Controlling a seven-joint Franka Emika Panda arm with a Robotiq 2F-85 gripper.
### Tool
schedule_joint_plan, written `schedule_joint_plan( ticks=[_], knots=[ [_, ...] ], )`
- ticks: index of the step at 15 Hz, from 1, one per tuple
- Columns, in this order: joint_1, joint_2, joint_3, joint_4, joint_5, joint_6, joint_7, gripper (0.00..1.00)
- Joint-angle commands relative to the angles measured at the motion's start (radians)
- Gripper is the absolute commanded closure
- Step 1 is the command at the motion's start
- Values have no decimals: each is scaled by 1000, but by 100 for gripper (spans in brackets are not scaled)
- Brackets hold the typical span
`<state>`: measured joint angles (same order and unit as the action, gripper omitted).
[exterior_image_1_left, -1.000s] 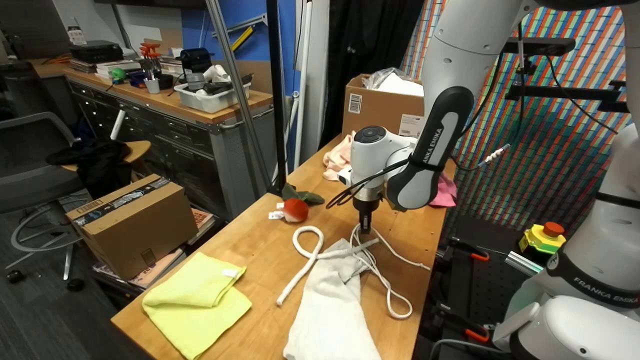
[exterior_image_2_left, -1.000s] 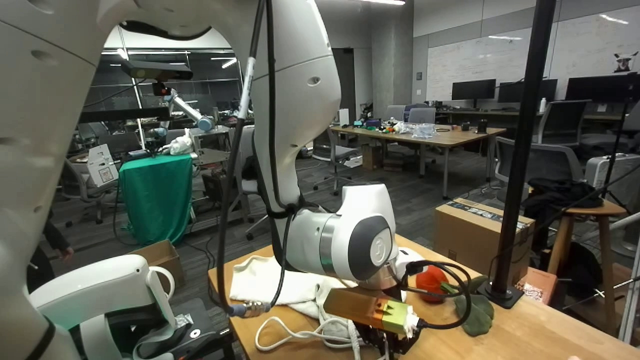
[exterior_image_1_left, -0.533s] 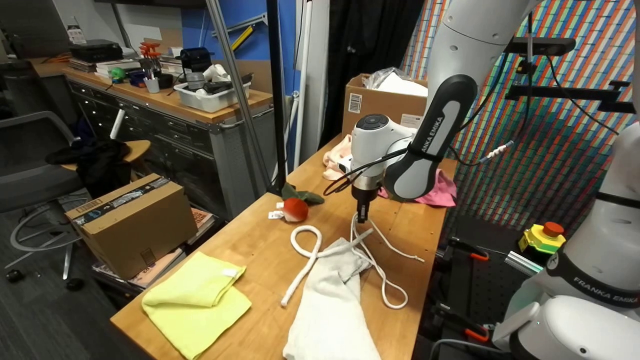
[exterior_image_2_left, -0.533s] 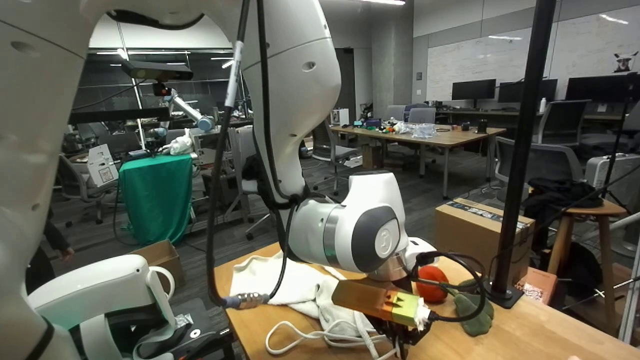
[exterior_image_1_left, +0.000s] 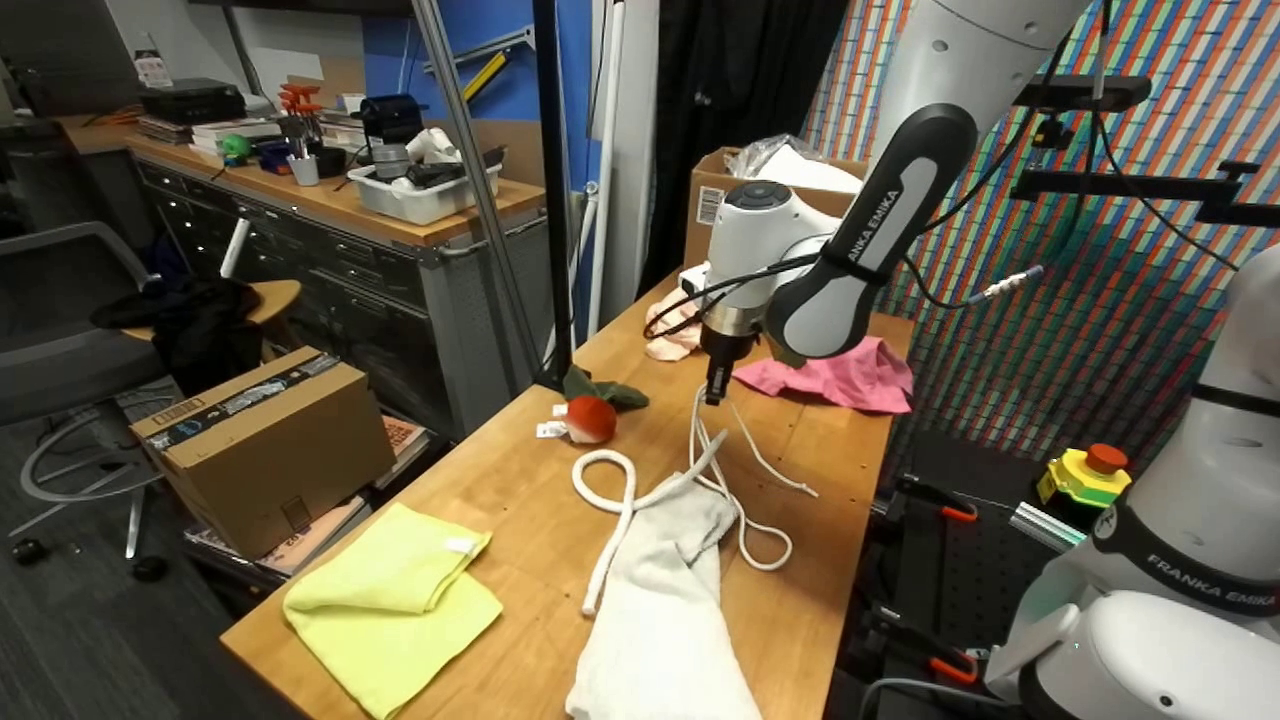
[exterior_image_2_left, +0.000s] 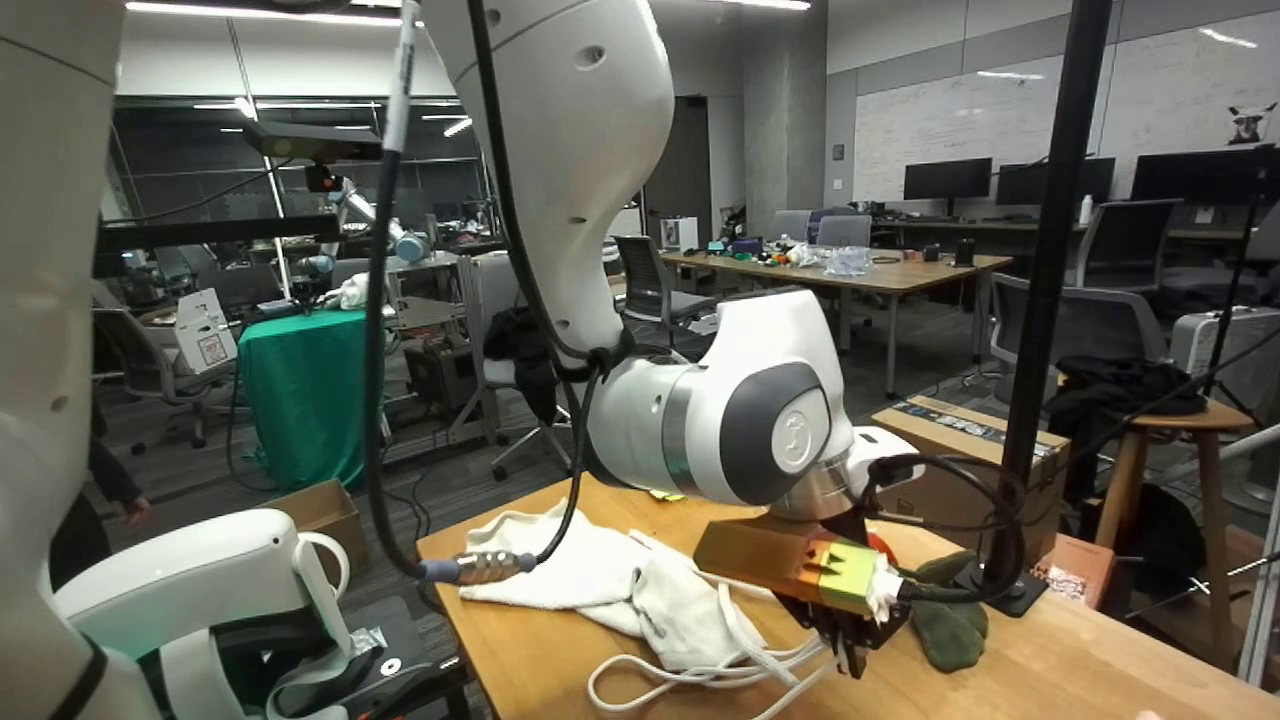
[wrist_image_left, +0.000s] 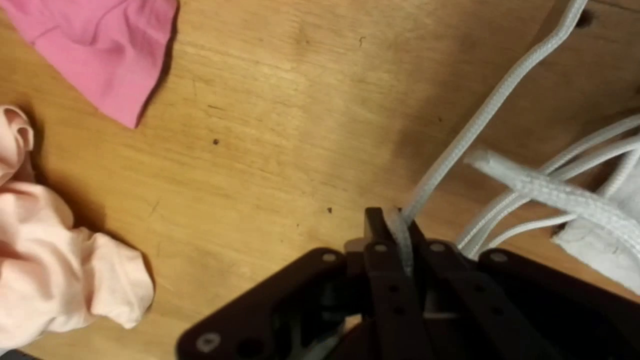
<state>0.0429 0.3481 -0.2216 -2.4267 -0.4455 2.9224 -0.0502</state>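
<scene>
My gripper (wrist_image_left: 392, 218) is shut on a strand of white rope (wrist_image_left: 480, 120), which is pinched between the dark fingertips in the wrist view. From there the rope slopes down to the table in both exterior views. Its coils and a thicker length (exterior_image_1_left: 627, 507) lie across the end of a whitish cloth (exterior_image_1_left: 655, 620). That thicker piece (wrist_image_left: 560, 195) shows at the right of the wrist view. The gripper (exterior_image_1_left: 715, 390) hangs a little above the wood, between the rope pile and a pink cloth (exterior_image_1_left: 840, 375). In an exterior view the camera housing (exterior_image_2_left: 790, 565) partly hides the gripper.
A peach cloth (exterior_image_1_left: 672, 335) lies near a cardboard box (exterior_image_1_left: 708, 240) at the back. A red plush toy (exterior_image_1_left: 592, 420) with green leaves (exterior_image_2_left: 948, 635) sits by a black pole (exterior_image_1_left: 553, 200). A yellow cloth (exterior_image_1_left: 390, 610) is spread near the table's corner.
The gripper has risen and moved toward the pink and peach cloths, drawing the rope along with it. The loops on the table have slid the same way; the whitish cloth has barely shifted.
</scene>
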Motion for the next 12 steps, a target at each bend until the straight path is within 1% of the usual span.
schedule_joint_plan(
  ticks=[1,5,8,12],
  knots=[
    [-21,-89,-15,-22,30,40,18,93],
    [-28,-163,-52,-23,22,82,76,93],
    [-1,-209,-115,-14,-32,118,166,92],
    [34,-238,-220,14,-155,182,338,92]
  ],
)
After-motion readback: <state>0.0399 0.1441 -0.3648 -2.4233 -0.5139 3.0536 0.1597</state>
